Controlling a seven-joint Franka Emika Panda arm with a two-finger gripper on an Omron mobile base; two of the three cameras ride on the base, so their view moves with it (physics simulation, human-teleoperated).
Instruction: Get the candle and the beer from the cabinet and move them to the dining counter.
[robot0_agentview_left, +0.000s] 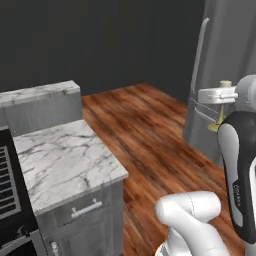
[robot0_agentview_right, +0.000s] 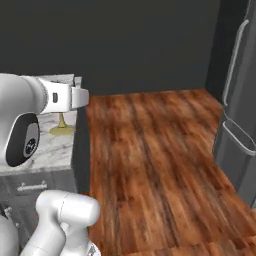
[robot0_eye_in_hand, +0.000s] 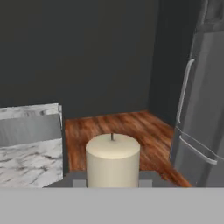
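Had the pincer (robot0_eye_in_hand: 113, 183) clamped on the candle (robot0_eye_in_hand: 113, 158), jaws closed against its two sides, a grey finger (robot0_eye_in_hand: 79, 182) just visible low at either flank of the wax. Held the candle upright and clear of every surface, cream top and short dark wick nearest the hand camera. Saw from the left base view the same grip out at the end of the white arm (robot0_agentview_left: 240, 175): pincer (robot0_agentview_left: 222, 93) level, cream wax (robot0_agentview_left: 225, 84) standing above it, brass holder (robot0_agentview_left: 215, 126) hanging below in the air in front of the fridge. Caught from the right base view the gold stem and round foot (robot0_agentview_right: 61, 129) under the hand; lined up there with a marble top behind, but could not tell any touch from that angle. Passed next over the wood floor (robot0_agentview_left: 150, 135), brown planks running away from the base. Had a low marble bench (robot0_agentview_left: 65, 160) to the left of the arm, grey drawer with a silver pull (robot0_agentview_left: 86, 207) beneath, and a black appliance (robot0_agentview_left: 7, 190) at its left edge. Noted beyond it a higher marble slab (robot0_agentview_left: 40, 92) on a grey panelled base. Found farther right a tall grey fridge (robot0_eye_in_hand: 202, 109) with long bar handles. Ended at a dark wall (robot0_eye_in_hand: 87, 52) behind everything.
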